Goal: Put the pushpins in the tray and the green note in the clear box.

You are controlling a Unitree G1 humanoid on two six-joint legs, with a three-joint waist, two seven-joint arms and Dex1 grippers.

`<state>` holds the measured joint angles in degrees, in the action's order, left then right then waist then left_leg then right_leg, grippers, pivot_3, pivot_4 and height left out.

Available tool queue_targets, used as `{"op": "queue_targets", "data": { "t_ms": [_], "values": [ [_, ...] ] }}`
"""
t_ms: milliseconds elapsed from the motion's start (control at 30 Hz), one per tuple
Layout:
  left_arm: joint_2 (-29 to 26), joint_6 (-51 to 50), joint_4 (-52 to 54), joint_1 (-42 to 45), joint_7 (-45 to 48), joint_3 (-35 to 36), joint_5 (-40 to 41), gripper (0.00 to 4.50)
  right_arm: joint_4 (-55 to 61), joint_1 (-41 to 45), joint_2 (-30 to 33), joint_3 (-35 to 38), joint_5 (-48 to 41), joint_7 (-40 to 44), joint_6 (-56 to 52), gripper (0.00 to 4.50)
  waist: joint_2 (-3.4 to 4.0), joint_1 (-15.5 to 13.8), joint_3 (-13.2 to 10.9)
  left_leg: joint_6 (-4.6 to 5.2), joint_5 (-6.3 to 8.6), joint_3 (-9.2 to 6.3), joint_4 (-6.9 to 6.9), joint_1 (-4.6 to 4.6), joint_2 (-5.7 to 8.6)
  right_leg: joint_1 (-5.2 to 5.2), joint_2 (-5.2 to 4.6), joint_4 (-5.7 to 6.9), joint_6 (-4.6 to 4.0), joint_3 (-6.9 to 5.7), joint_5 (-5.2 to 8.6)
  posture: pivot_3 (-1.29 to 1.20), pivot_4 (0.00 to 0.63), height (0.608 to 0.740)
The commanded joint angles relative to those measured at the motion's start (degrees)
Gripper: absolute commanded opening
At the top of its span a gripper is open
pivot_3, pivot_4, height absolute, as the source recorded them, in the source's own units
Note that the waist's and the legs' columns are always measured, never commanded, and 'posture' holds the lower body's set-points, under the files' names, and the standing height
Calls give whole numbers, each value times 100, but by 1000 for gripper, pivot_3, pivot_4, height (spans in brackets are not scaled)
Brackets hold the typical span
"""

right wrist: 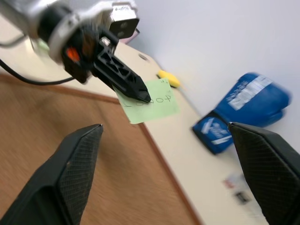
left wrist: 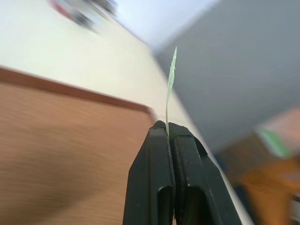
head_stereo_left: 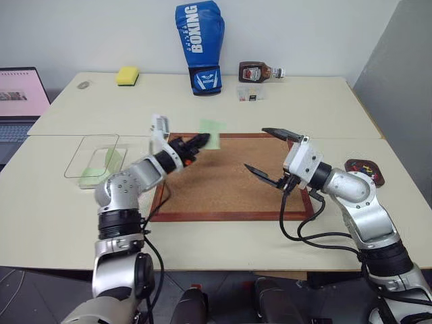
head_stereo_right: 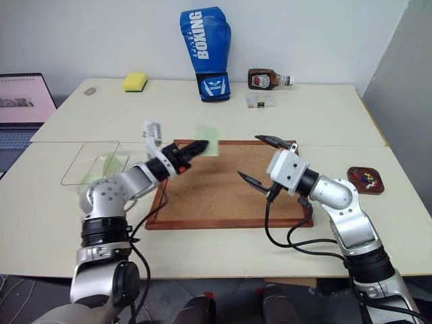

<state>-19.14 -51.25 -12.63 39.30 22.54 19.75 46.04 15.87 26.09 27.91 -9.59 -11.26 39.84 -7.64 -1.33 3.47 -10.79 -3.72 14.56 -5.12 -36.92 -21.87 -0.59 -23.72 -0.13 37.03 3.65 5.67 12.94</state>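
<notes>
The left gripper point(head_stereo_left: 202, 140) is pinched shut on one edge of the green note point(head_stereo_left: 211, 130), holding it in the air over the far-left corner of the cork board point(head_stereo_left: 229, 179); the left wrist view shows the paper edge-on, clamped thinly between the black fingers point(left wrist: 157, 178). The right gripper point(head_stereo_left: 273, 156) hangs above the board's right half with its jaws spread wide and nothing in them. The clear box point(head_stereo_left: 94, 156) sits on the table just left of the board, with something pale green already lying inside it. The tray point(head_stereo_left: 365, 172) rests to the right of the board, with small coloured pins in it, so the pin half of the task looks done. The step in hand seems to be carrying the note to the box. Doing it well probably means swinging the left arm leftward off the board without brushing the frame, keeping the pinch firm since the paper is light and held only by its margin, bringing the note down inside the box walls before opening, and letting it lie flat, not propped on a wall. The right arm should stay clear.
</notes>
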Motion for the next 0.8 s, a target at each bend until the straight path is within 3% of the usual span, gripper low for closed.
{"op": "queue_targets", "data": {
  "t_ms": [33, 167, 400, 700, 800],
  "values": [
    [-514, 887, 539, -230, -213, -36, -852, 0, 860, 470, -354, 200, -1333, -146, -1593, 4483, 0, -10, -1, 0, 0, -1, 0, -2, 1, 0, -1, -1, 0, -2, 0, 0, 150, 740],
    [-720, 1936, 986, -646, -940, -239, -2015, 0, 1143, 804, -590, 176, -2044, -150, -2446, 4483, 0, -41, 0, 0, 0, -6, 5, -12, -1, -9, -2, -6, -3, -6, 0, 0, 150, 740],
    [-742, 2951, 844, -947, -2266, 174, -3149, 0, 1139, 1031, -689, 80, -2219, -44, -2684, 4483, -1, -162, 0, 0, 1, -10, 0, -21, 2, -8, -6, -13, -1, -15, 0, 0, 150, 740],
    [-899, 3090, 46, -933, -2981, 652, -3489, 0, 965, 1103, -703, 61, -2011, -59, -2550, 4483, -1, -138, 0, 1, 2, -8, 3, -19, 0, -12, -3, -9, -1, -16, 0, 0, 150, 740],
    [-848, 3067, -95, -879, -2929, 689, -3401, 466, 989, 1084, -679, 94, -2003, -73, -2578, 4500, -1, -152, 0, 1, 1, -11, 3, -21, 0, -12, -3, -9, -1, -19, 0, 0, 150, 740]
  ]
}}
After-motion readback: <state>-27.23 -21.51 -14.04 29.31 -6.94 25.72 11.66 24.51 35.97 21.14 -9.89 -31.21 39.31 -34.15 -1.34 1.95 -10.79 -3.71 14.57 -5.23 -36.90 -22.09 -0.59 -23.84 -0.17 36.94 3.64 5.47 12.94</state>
